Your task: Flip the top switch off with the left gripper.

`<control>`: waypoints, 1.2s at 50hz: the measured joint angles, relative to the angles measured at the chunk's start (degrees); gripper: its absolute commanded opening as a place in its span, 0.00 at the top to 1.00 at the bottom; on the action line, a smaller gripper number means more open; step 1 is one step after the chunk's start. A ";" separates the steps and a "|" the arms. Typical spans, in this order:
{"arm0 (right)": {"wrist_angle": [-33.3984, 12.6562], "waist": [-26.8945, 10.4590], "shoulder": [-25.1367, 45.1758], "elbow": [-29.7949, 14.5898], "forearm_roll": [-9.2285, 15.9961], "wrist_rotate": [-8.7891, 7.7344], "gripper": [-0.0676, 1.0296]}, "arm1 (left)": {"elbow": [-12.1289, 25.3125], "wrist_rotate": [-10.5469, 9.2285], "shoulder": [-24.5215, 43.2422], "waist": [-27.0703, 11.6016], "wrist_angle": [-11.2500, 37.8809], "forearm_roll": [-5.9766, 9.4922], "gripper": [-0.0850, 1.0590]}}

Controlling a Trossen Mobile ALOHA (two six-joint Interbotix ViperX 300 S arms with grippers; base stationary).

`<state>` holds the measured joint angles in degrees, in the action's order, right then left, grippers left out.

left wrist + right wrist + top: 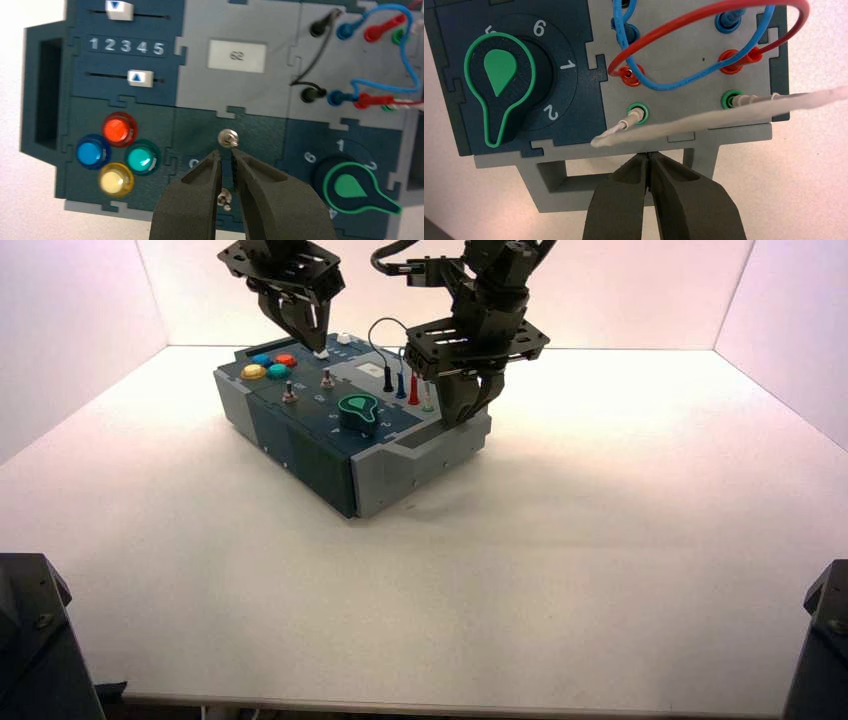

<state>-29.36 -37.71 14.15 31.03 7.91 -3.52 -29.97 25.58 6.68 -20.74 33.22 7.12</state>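
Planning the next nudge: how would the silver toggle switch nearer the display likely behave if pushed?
The toggle switch would probably tip about its round base rather than slide, since that base sits set in the panel. Its short metal lever looks stiff, so bending seems unlikely. Its small rounded tip might let a fingertip slip off.
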 measured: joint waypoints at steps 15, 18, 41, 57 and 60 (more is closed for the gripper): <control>-0.26 0.00 0.26 -0.26 0.00 0.09 0.95 | 0.00 0.44 0.09 -2.55 1.76 -0.09 0.81; -0.26 0.00 0.26 -0.26 0.00 0.09 0.95 | 0.00 0.44 0.18 -2.55 1.93 -0.09 0.81; -0.35 0.00 0.35 -0.26 0.44 0.09 0.95 | 1.58 0.53 6.06 -2.55 2.11 -0.18 0.84; -0.26 0.00 0.26 -0.18 0.62 0.00 0.95 | 2.11 0.53 5.98 -2.55 1.58 -0.18 0.84; -0.26 0.09 0.35 -0.09 0.70 0.09 0.95 | 2.29 0.44 6.06 -2.46 1.49 -0.18 0.84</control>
<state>-29.62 -37.62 14.50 30.94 8.61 -3.43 -27.69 26.02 12.74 -23.20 34.72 6.94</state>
